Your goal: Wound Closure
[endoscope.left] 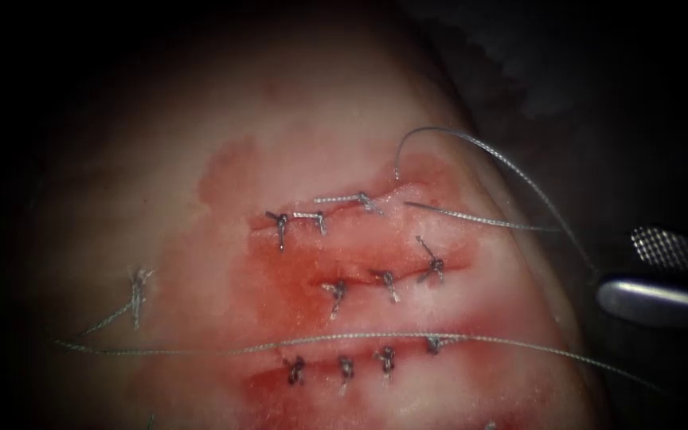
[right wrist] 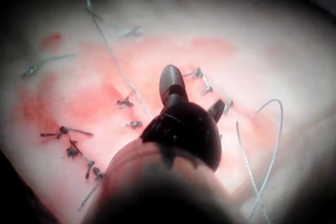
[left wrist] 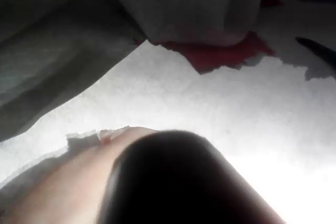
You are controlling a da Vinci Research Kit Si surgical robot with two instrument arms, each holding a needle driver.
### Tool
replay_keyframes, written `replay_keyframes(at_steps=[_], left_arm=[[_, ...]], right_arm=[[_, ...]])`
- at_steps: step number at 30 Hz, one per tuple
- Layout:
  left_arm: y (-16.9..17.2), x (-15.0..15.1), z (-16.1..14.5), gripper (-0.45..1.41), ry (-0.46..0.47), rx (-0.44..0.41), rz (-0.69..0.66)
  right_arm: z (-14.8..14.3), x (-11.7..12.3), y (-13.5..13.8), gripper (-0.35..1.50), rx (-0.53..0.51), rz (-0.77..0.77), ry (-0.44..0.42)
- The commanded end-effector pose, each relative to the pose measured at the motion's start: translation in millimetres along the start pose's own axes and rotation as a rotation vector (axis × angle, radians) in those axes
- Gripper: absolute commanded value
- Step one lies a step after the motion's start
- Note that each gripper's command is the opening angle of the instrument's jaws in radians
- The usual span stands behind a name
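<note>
The right tool (endoscope.left: 658,275) is waiting right of the tissue (endoscope.left: 201,119), jaws parted, seemingly holding nothing. Thread (endoscope.left: 471,143) is looping beside the knotted stitches (endoscope.left: 384,279): thin, limp, best gripped mid-strand.

Stitched tissue (endoscope.left: 201,239) smeared with red fluid (endoscope.left: 296,279), loose thread (endoscope.left: 344,338) lying across its knotted sutures (endoscope.left: 340,291).

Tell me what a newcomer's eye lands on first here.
First, the pale pork-belly tissue stained with red fluid and crossed by rows of dark knotted stitches. Next, a long grey braided thread lying across the lower row. At the endoscope view's right edge, the right arm's metal tool stands with jaws open.
</note>
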Motion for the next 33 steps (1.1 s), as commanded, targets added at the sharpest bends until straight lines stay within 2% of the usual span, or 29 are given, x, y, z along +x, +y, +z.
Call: replay_keyframes(at_steps=[1, 3, 4, 8, 9, 10, 13, 14, 15, 18, 20, 22, 24, 25, 26, 31, 33], left_arm=[[0.2, -1.5, 0.1, -0.27, 0.003, -0.002, 0.015], [1.1, -1.7, 0.2, -0.2, 0.01, -0.002, 0.023], [2.0, -1.9, 0.1, -0.18, 0.009, -0.005, 0.029], [2.7, -2.2, 0.0, -0.06, 0.012, -0.006, 0.034], [2.7, -2.3, 0.0, 0.04, 0.01, -0.006, 0.034], [2.6, -2.3, 0.0, 0.24, -0.001, -0.009, 0.033], [2.4, -2.6, 0.0, 0.57, -0.012, -0.009, 0.049], [2.4, -2.6, 0.0, 0.57, -0.012, -0.009, 0.049], [2.2, -2.7, 0.1, 0.79, -0.016, -0.007, 0.076], [1.6, -3.4, 0.2, 1.06, -0.053, -0.01, 0.153], [1.3, -3.9, 0.2, 1.09, -0.074, -0.012, 0.207], [1.0, -4.4, 0.2, 1.11, -0.092, -0.014, 0.256], [0.9, -4.8, 0.1, 1.09, -0.106, -0.024, 0.283], [0.8, -5.1, 0.2, 1.09, -0.121, -0.029, 0.317], [0.6, -5.7, 0.3, 1.08, -0.139, -0.038, 0.343], [0.4, -7.9, 1.6, 0.96, -0.208, -0.072, 0.364], [0.6, -8.4, 2.5, 0.94, -0.227, -0.083, 0.386]], right_arm=[[2.5, -2.4, 0.6, 0.93, -0.011, -0.091, 0.048], [4.5, -3.9, 1.1, 0.86, -0.003, -0.228, 0.154], [6.4, -4.9, 1.6, 0.79, 0.013, -0.321, 0.212], [10.4, -6.7, 2.6, 0.74, 0.048, -0.417, 0.227], [10.9, -7.0, 2.7, 0.74, 0.064, -0.439, 0.231], [11.4, -7.2, 2.6, 0.74, 0.081, -0.462, 0.237], [12.1, -7.8, 1.5, 0.73, 0.134, -0.529, 0.272], [12.1, -7.8, 1.5, 0.73, 0.134, -0.529, 0.272], [12.3, -7.9, 0.4, 0.66, 0.135, -0.554, 0.327], [12.3, -7.3, -1.6, 0.58, 0.108, -0.589, 0.412], [12.0, -6.7, -2.9, 0.58, 0.109, -0.613, 0.447], [11.5, -5.6, -4.2, 0.46, 0.122, -0.638, 0.489], [11.1, -3.9, -5.3, 0.14, 0.12, -0.659, 0.538], [11.0, -3.0, -5.7, 0.04, 0.113, -0.672, 0.554], [11.0, -2.2, -6.1, 0.02, 0.112, -0.672, 0.566], [12.6, 2.7, -7.4, -0.25, 0.112, -0.613, 0.566], [13.6, 3.9, -7.7, -0.25, 0.082, -0.58, 0.565]])
